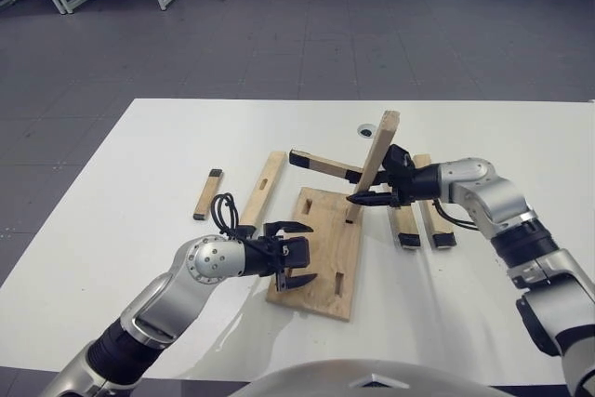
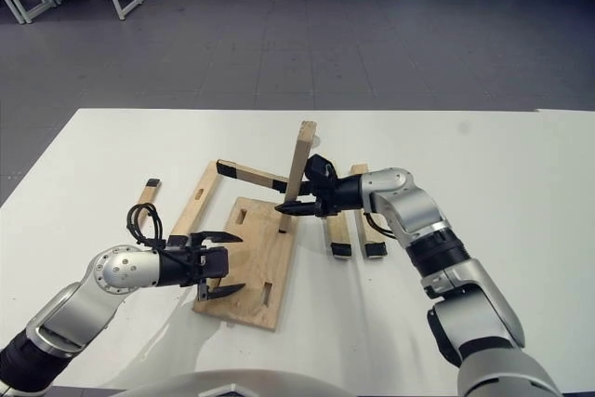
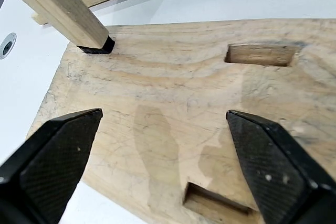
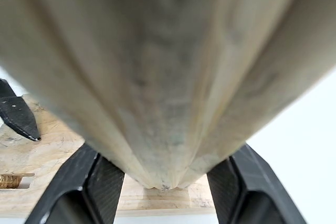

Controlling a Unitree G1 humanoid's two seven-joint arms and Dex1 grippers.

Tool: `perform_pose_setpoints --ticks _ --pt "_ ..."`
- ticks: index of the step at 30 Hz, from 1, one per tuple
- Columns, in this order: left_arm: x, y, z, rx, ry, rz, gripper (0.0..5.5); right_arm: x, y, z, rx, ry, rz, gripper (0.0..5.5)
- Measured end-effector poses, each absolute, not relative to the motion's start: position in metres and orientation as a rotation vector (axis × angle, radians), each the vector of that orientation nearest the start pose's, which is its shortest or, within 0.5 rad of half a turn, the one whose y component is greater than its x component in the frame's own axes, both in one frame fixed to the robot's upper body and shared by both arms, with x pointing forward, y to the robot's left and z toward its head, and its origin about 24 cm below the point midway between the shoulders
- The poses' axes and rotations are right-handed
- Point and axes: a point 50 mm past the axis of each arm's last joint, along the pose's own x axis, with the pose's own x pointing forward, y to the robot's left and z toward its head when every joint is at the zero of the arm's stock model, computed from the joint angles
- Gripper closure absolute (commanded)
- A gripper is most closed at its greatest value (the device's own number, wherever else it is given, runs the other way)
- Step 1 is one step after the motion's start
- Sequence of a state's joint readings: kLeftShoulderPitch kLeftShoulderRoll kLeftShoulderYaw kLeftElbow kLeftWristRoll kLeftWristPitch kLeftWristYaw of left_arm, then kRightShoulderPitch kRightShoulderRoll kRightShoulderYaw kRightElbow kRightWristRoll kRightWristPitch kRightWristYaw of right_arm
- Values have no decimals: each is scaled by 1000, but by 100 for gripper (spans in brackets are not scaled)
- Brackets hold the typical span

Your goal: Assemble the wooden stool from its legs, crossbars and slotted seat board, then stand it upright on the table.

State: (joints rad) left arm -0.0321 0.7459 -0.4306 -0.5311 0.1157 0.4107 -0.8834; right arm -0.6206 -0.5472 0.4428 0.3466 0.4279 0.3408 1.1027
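Note:
The slotted seat board point(image 1: 321, 253) lies flat on the white table point(image 1: 139, 165). My right gripper point(image 1: 368, 200) is shut on a wooden leg point(image 1: 379, 151) that stands tilted, its black-capped lower end point(image 3: 94, 43) resting on the board's far part. In the right wrist view this leg point(image 4: 168, 77) sits between both fingers point(image 4: 89, 182). My left gripper point(image 1: 302, 253) hovers open over the board's near left edge, with nothing between its fingers point(image 3: 58, 150). Two open slots point(image 3: 260, 54) show in the board close to it.
A crossbar sticks out from the held leg over the board's far side, another leg lies to the board's left, and a short crossbar point(image 1: 206, 192) farther left. Two more wooden pieces point(image 1: 418, 216) lie under my right arm. A small round hole point(image 1: 367, 127) is in the table's far part.

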Motion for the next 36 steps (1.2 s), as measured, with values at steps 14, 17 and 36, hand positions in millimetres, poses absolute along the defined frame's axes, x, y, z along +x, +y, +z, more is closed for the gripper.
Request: perform_pose_setpoints --ticks 14,17,36 --pt "190 128 76 796 331 -1210 110 315 -149 47 -298 560 1243 216" --pt "189 128 75 798 331 -1206 110 318 -156 46 -295 563 1186 156" --pt "185 122 69 745 313 -1122 110 323 -227 125 -461 431 834 3"
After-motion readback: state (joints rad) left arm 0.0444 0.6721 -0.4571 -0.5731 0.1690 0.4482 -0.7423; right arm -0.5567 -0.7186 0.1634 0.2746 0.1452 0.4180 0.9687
